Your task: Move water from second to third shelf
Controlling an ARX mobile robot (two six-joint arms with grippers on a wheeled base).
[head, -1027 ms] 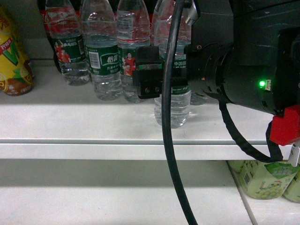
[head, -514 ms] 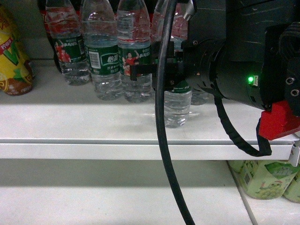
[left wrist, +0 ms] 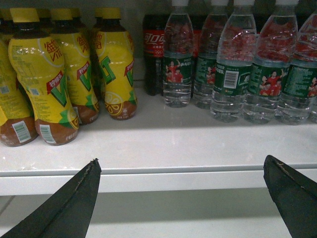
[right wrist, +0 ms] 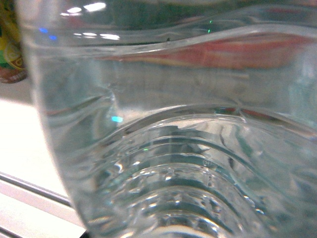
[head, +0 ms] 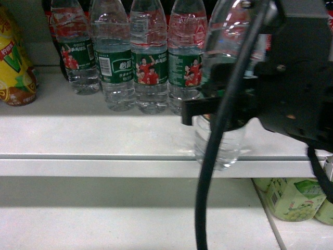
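Observation:
The water bottle [head: 225, 139], clear and ribbed with a dark green label, hangs at the front edge of the upper white shelf [head: 104, 156], apart from the row behind it. My right gripper [head: 218, 107] is shut on it around the label. Its base overlaps the shelf's front lip. In the right wrist view the bottle's [right wrist: 168, 148] ribbed wall fills the frame and hides the fingers. My left gripper [left wrist: 181, 163] is open with nothing between its black fingertips [left wrist: 91, 171], below and in front of the shelf edge [left wrist: 158, 173].
Several more water bottles [head: 151, 67] stand in a row at the shelf's back, with cola bottles [left wrist: 154, 54] behind. Yellow tea bottles [left wrist: 59, 74] stand at the left. On the lower shelf [head: 130, 219], green-labelled drinks [head: 294, 198] sit at the right. A black cable [head: 208, 182] hangs across the head view.
My right arm has moved right and toward the camera with the water bottle. The bottle has left the row and now hangs at the shelf's front edge.

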